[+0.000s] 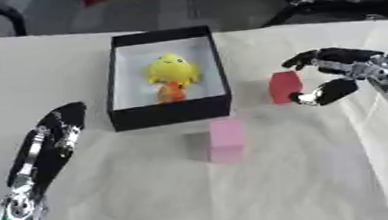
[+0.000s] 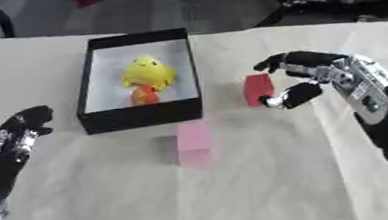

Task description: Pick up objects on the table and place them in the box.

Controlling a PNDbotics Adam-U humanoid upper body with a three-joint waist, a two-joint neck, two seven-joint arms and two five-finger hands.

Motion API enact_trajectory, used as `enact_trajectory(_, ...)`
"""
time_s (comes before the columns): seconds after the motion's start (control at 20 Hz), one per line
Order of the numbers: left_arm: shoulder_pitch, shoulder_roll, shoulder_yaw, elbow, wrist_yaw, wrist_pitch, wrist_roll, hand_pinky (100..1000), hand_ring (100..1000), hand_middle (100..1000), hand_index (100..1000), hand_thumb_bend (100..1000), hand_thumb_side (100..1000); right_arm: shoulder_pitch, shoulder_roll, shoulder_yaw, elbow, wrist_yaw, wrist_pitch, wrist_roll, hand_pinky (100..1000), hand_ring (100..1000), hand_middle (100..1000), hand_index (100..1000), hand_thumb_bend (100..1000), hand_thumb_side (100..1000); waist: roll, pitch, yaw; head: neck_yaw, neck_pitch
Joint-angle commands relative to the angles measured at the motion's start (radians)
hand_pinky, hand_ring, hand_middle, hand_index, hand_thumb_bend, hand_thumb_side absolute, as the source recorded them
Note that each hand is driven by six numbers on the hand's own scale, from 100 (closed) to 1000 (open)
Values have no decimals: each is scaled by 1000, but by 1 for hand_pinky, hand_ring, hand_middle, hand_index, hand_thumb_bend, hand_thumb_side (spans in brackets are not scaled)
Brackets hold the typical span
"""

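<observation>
Held at 8 o'clock above the white table (image 1: 326, 180), the left hand (image 1: 55, 131) hovers w/ fingers straight and relaxed, holding nothing; left eye view shows its silver forearm down to the bottom edge, right eye view crops more of it at the left border. At 11 o'clock sits the black box (image 1: 169, 113), white inside, w/ a yellow-and-orange toy (image 1: 172, 78) already in it. Just below the box's front wall, approx centre, lies a pink block (image 1: 226, 139), touching nothing. At 2–3 o'clock the right hand (image 2: 304, 77) is open beside a red block (image 2: 257, 90), not gripping it. Right eye view shows more of the right forearm.
</observation>
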Motion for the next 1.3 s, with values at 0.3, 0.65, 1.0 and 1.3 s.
enact_trajectory(0.3, -10, 8, -2, -14, 8, -3, -3, 793, 829, 756, 820, 247, 739, -54, 12, -17, 65, 75, -25, -44, 934, 884, 907, 975, 285, 586, 15, -11, 4, -10, -2)
enact_trajectory(0.65, -11, 7, -2, -14, 9, -3, -4, 794, 829, 756, 820, 248, 739, -71, 27, -23, 110, 132, -33, -62, 936, 881, 902, 969, 294, 556, 16, -10, 4, -14, -2)
enact_trajectory(1.0, -11, 7, -2, -14, 9, -3, -4, 793, 829, 755, 820, 247, 740, -80, 34, -33, 142, 198, -31, -113, 925, 840, 781, 878, 272, 446, 17, -9, 4, -15, -2)
enact_trajectory(1.3, -11, 6, -2, -14, 9, -3, -3, 794, 828, 755, 821, 246, 740, -80, 35, -44, 135, 261, 4, -209, 885, 736, 484, 614, 184, 175, 18, -9, 4, -15, -2)
